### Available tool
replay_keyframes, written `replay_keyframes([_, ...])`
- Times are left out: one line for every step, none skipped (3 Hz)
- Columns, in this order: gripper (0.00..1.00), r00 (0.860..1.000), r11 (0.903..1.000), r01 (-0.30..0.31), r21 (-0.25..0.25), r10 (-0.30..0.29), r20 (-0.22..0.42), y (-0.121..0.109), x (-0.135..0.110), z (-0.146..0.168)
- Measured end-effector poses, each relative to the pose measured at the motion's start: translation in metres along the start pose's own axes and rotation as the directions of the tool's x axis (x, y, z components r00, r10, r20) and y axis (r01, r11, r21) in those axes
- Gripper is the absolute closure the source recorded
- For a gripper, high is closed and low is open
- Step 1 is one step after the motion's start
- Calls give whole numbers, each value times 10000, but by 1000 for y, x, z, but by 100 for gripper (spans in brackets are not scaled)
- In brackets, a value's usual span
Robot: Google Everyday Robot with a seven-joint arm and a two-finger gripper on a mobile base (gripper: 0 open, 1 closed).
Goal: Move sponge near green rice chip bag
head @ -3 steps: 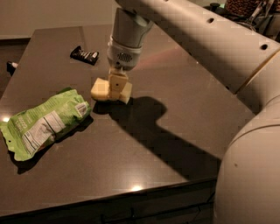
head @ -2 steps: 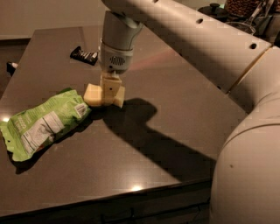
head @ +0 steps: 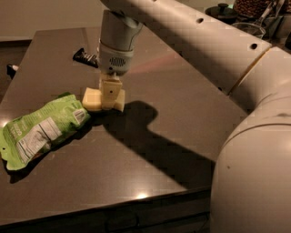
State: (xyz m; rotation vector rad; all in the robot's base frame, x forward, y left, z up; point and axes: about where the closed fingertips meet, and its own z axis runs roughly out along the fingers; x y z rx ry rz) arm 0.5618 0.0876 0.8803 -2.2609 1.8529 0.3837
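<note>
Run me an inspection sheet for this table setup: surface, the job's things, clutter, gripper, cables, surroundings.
Surface: dark brown table, smooth, with a spot of glare near the front edge.
Job's things: pale yellow sponge close beside the right end of the green bag, which lies flat and wrinkled; whether they touch cannot be told.
Clutter: small black wrapper toward the back of the table.
Gripper: gripper pointing down, opening at the sponge, low over the table.
Cables: nothing seen.
Surroundings: lidded dark pot and clear container behind at upper right; a dark object beyond the left edge.
</note>
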Motion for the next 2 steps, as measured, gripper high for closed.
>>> replay_keyframes([17,10000,10000,11,87,-11,69,-3,-2,2])
replay_keyframes([0,9999,9999,18,157,-20,126,-5,-4,3])
